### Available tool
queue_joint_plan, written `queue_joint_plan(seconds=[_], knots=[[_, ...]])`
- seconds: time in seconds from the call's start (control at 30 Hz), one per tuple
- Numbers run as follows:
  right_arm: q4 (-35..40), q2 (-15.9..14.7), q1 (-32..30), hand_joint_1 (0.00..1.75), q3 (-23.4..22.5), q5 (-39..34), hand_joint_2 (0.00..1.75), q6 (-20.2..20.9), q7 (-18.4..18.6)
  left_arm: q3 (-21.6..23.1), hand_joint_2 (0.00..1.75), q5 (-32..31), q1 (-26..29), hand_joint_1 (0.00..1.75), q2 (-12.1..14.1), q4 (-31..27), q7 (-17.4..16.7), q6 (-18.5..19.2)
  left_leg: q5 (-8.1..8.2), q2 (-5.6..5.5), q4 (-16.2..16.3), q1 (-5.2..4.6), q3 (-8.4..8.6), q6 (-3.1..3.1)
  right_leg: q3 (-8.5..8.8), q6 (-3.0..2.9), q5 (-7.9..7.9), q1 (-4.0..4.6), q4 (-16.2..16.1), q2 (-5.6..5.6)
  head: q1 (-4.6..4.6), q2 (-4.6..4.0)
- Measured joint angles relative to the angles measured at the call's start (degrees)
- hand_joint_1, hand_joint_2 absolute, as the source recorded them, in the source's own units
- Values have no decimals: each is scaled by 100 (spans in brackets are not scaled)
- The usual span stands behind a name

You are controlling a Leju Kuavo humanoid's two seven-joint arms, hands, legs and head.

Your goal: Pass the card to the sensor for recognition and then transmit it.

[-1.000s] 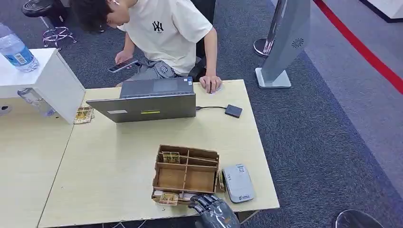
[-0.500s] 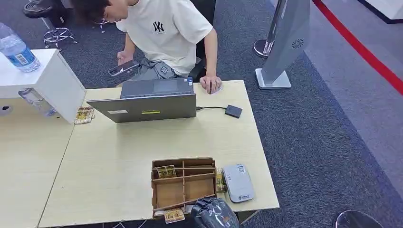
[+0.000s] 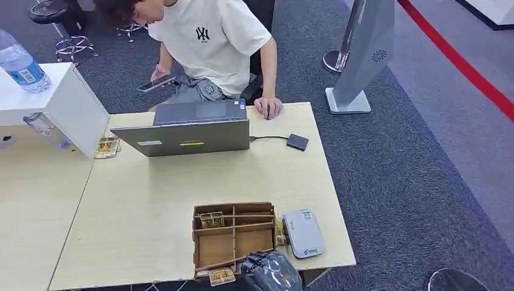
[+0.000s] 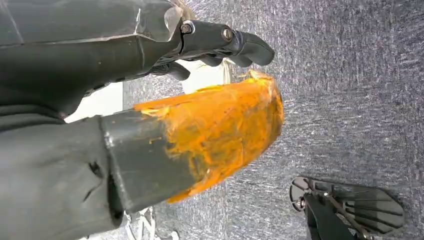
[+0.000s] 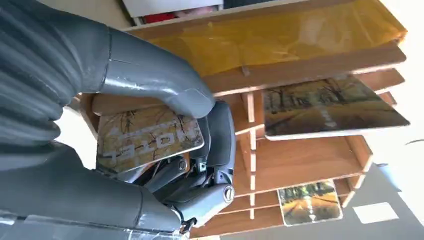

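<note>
While laptop [image 3: 188,129] sits far, rt hand [image 5: 165,150] pinches card [image 5: 147,137]

A pale wood counter [image 3: 151,200] stands on dark grey carpet [image 3: 412,176] under even indoor light. Beyond its far edge a person [image 3: 209,42] sits behind an open laptop [image 3: 188,130]. Right of the counter, a grey floor-standing panel [image 3: 363,54] rests on its base; farther right, a red stripe [image 3: 460,60] crosses the carpet. A white cabinet [image 3: 54,100] abuts the counter's left side.
</note>
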State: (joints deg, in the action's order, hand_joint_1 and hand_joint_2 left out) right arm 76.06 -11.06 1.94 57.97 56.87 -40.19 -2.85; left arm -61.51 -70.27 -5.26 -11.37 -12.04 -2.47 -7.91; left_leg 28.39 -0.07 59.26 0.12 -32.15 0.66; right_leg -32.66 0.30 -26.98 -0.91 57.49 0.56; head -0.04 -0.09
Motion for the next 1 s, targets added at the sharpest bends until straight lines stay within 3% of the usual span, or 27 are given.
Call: queue_joint_plan(seconds=[0.17, 0.43, 0.53, 1.0], knots=[[7, 289, -102, 155, -469, 46, 175, 2, -495, 0, 0, -17, 1, 0, -28, 0, 0, -9, -1, 0, 0, 1, -4, -1, -4, 0, 0, 1, 1, -1, 0, 0], [114, 728, -130, 154, -1039, 57, 175, 2, -987, 0, 0, -72, 0, 0, -66, 0, -4, -17, -1, -1, 0, 0, -7, 0, -5, 0, 0, 0, 1, -1, 0, 0], [171, 958, -139, 157, -1203, 37, 175, 2, -1063, 0, 0, -85, -4, 0, -77, 0, -4, -17, 0, -2, 0, -1, -9, -1, -9, 0, 0, -1, 1, -1, -2, 0], [267, 1308, -220, 157, -1682, -24, 175, 4, -1336, 0, 0, -127, -4, 0, -85, 0, -33, -17, -1, -3, 0, 0, -17, 0, -14, 0, -1, 0, 1, -2, -2, 0]])
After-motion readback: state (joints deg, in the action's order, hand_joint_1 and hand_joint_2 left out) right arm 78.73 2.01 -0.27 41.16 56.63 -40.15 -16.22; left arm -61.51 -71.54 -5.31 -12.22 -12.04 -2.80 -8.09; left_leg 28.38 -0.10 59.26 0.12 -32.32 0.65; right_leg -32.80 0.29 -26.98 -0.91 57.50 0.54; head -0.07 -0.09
